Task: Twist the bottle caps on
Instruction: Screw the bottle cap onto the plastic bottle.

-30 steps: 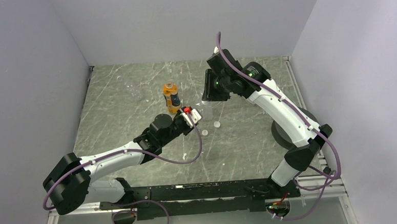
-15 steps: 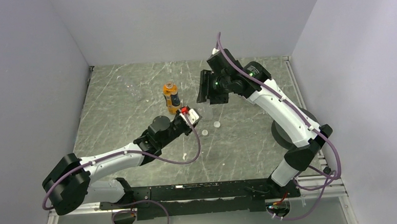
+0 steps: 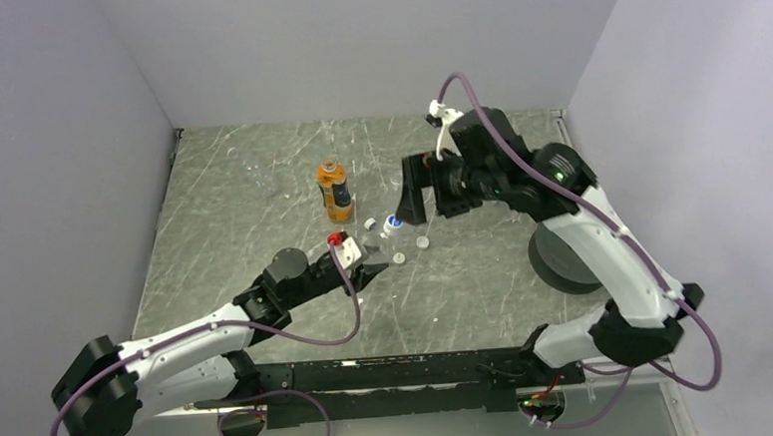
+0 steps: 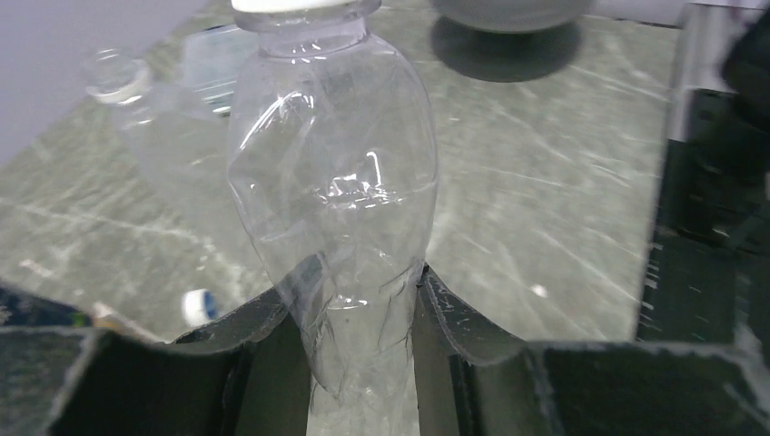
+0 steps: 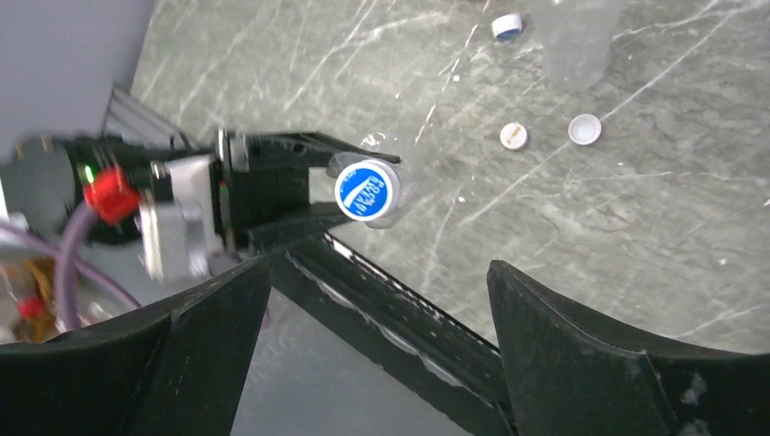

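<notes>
Pale grey walls (image 3: 373, 39) close in a grey-green marbled table (image 3: 262, 214), and we see the left arm (image 3: 198, 323) and the right arm (image 3: 619, 261) reaching in from its near edge. On the right side a large black disc (image 3: 559, 259) lies flat on the table. Toward the back the orange bottle (image 3: 335, 191) stands upright, clear of both grippers. The left gripper (image 4: 350, 289) is clamped round the lower body of a clear bottle (image 4: 331, 182), held tilted so that its blue-topped cap (image 5: 367, 190) faces the right gripper (image 5: 380, 272), whose fingers are spread wide with nothing between them. We see a second clear bottle (image 5: 572, 36) standing nearby, its top cut off in the right wrist view. A blue-and-white cap (image 5: 508, 24) lies just beside it, and a white cap (image 5: 514, 135) lies near another white cap (image 5: 584, 129). How tightly the blue-topped cap sits we cannot tell
</notes>
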You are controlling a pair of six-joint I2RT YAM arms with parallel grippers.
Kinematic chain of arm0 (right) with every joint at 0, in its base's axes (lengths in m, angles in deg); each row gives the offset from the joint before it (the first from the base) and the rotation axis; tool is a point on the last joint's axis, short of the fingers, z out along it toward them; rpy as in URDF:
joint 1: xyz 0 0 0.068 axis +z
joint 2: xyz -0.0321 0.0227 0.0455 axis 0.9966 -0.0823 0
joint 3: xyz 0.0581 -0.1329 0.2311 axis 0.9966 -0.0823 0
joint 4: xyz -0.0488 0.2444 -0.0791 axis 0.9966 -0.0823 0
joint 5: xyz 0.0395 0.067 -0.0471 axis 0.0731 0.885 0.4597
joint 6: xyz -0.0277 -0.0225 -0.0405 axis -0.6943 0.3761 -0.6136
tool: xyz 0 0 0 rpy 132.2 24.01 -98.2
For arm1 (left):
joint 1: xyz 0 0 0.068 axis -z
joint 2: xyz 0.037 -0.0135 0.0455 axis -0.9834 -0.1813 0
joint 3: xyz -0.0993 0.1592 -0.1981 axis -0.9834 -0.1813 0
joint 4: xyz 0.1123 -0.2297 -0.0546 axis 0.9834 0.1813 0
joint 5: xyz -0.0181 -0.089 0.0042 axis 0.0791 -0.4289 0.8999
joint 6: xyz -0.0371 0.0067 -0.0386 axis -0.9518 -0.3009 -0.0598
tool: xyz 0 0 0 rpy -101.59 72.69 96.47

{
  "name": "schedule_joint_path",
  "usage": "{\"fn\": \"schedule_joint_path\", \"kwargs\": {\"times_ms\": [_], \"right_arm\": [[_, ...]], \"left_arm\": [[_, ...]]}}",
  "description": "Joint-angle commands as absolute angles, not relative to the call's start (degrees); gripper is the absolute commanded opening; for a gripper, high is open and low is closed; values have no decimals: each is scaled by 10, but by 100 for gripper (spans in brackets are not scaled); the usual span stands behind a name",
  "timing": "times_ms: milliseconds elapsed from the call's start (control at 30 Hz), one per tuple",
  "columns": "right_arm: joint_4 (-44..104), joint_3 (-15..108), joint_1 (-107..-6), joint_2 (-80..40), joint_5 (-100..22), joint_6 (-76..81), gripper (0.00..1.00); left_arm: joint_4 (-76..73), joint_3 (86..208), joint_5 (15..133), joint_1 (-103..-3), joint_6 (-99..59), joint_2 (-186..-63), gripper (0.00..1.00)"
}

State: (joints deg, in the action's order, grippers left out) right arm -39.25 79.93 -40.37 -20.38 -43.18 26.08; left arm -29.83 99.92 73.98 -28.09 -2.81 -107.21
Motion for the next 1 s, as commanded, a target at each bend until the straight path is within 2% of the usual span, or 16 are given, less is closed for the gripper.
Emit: {"fn": "schedule_joint_path", "kwargs": {"times_ms": [0, 200, 367, 467, 667, 967], "right_arm": [[-363, 741, -379, -137, -374, 139, 90], [-343, 684, -313, -112, -333, 90, 87], [-335, 691, -293, -134, -315, 71, 81], [-344, 705, -291, -150, -313, 58, 78], [-370, 713, -287, -168, -305, 41, 66], [-371, 710, -285, -175, -284, 38, 59]], "left_arm": [[-239, 991, 575, -278, -80, -1004, 0], [-192, 956, 483, -278, -143, -921, 0], [-207, 949, 450, -272, -167, -923, 0], [-211, 949, 444, -267, -166, -934, 0], [-208, 944, 458, -266, -160, -922, 0], [-204, 944, 463, -265, -159, -923, 0]]}}
